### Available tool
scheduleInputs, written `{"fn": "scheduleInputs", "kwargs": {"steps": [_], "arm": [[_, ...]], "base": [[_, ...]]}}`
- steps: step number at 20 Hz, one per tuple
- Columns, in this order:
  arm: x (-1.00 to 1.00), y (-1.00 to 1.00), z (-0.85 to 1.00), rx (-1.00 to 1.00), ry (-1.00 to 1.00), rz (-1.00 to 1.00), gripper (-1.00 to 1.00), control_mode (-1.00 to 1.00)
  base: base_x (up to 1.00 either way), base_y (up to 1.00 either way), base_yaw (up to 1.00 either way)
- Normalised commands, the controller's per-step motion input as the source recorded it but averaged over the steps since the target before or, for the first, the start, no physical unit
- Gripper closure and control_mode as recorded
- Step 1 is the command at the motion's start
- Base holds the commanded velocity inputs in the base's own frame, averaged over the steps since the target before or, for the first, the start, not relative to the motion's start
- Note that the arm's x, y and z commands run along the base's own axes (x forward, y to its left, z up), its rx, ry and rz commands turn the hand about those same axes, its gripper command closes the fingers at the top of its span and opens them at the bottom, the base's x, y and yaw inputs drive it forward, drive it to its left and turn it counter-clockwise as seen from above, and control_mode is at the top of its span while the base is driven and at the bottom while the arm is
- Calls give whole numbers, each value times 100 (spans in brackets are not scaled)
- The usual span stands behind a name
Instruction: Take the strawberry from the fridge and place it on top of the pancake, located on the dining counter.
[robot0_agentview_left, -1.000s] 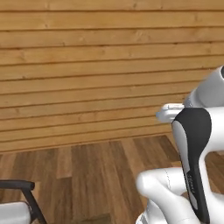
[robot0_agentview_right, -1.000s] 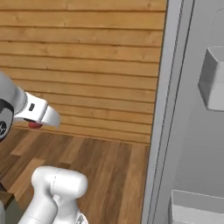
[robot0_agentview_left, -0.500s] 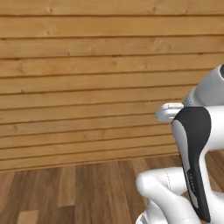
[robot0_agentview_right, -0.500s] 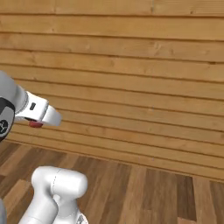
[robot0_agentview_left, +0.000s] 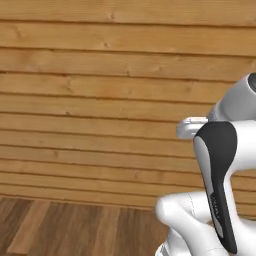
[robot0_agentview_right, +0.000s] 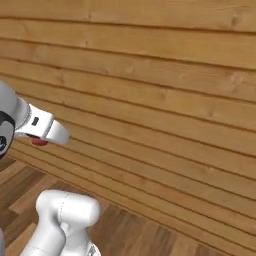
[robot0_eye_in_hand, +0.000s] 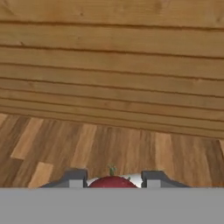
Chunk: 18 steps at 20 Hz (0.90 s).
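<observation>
Left base view: my arm (robot0_agentview_left: 220, 185) before the plank wall (robot0_agentview_left: 100, 100); floor (robot0_agentview_left: 60, 227) below the wall.
Right base view: strawberry (robot0_agentview_right: 40, 142) under my hand, before the wall.
Hand view: my fingers (robot0_eye_in_hand: 77, 178) clamped on the strawberry (robot0_eye_in_hand: 112, 181), above the floor, wall beyond.

no readable text, label, brand, number or sign is found in any view. faint pale marks are seen on the dark panel of the arm (robot0_agentview_left: 220, 185) in the left base view, but they are too small and blurred to be read.
</observation>
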Motion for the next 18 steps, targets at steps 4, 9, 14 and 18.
{"fn": "scheduleInputs", "kwargs": {"steps": [4,9,14,18], "arm": [[0,0,0,0,0,0,100,100],[0,0,0,0,0,0,100,100],[0,0,0,0,0,0,100,100],[0,0,0,0,0,0,100,100]], "base": [[99,-14,76],[78,-13,86],[66,-9,88],[63,-7,89]]}}
